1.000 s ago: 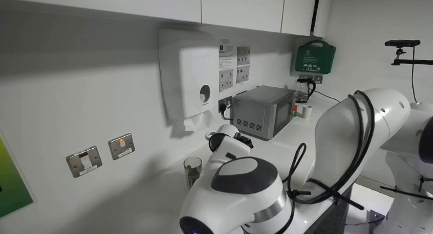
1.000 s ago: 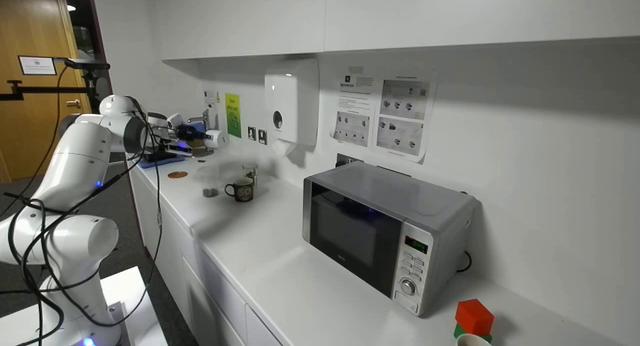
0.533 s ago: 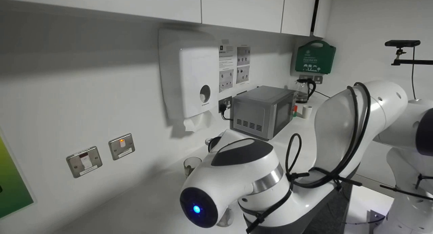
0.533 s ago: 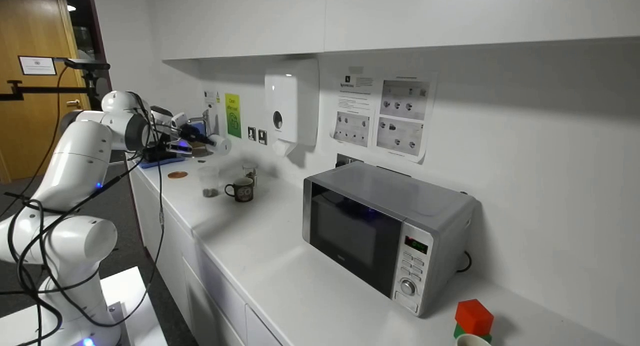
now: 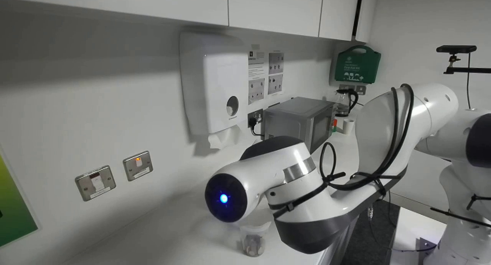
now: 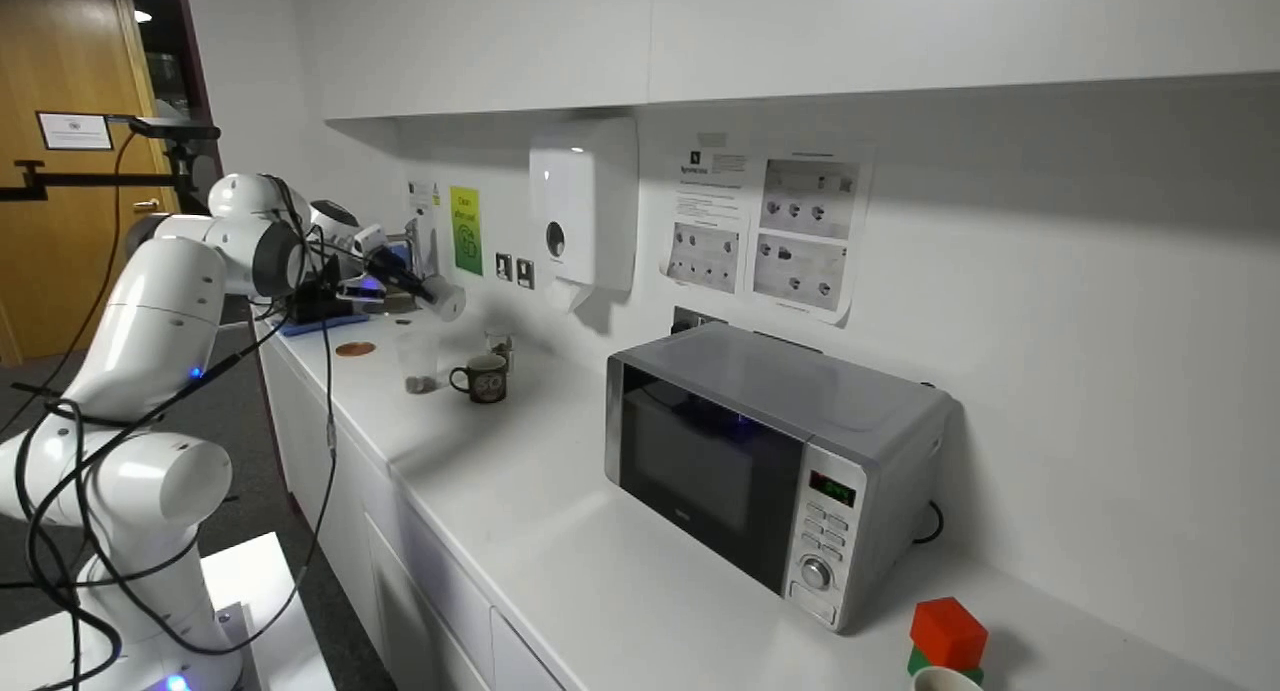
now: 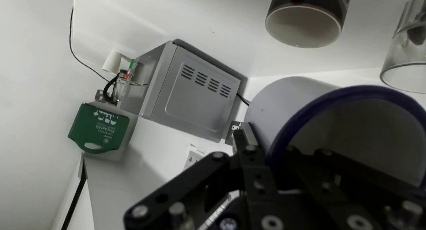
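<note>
In the wrist view a pale mug with a dark blue rim (image 7: 286,100) fills the right side. My gripper (image 7: 266,150) is shut on its wall, one finger (image 7: 251,156) outside and the other in shadow inside the rim. In an exterior view the mug (image 6: 448,299) hangs tilted above the counter at the end of my gripper (image 6: 422,289). Beneath and beside it stand a dark mug (image 6: 487,379), a drinking glass (image 6: 503,349) and a clear plastic cup (image 6: 418,356) with something in its bottom. The arm hides gripper and held mug in an exterior view where the plastic cup (image 5: 253,240) shows.
A grey microwave (image 6: 710,461) stands against the wall, with red and green blocks (image 6: 948,633) and a white cup (image 5: 348,126) beyond it. A towel dispenser (image 5: 218,84) juts from the wall under the cupboards (image 5: 274,8). A brown disc (image 6: 355,349) lies near the counter's edge.
The gripper has come down and turned at the wrist. The held mug has tipped and shifted slightly right and down, staying in the grip. The plastic cup has come into sight below the arm.
</note>
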Controlling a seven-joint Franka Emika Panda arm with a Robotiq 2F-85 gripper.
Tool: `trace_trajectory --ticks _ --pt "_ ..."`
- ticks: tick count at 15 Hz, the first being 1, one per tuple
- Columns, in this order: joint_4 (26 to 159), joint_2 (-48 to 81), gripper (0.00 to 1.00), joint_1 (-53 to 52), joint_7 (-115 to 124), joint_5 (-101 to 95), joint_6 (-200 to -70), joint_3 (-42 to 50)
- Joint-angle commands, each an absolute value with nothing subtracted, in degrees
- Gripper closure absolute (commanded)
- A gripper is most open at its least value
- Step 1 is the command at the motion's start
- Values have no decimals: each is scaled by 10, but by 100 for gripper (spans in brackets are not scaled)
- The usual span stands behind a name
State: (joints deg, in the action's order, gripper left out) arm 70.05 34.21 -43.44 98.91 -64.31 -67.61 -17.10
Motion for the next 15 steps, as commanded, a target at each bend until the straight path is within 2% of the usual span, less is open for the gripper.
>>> trace_trajectory --ticks 1,15 --pt "749 294 98 -405 1008 -606 -721 -183" --pt "856 187 98 -338 1017 -494 -887 -181"
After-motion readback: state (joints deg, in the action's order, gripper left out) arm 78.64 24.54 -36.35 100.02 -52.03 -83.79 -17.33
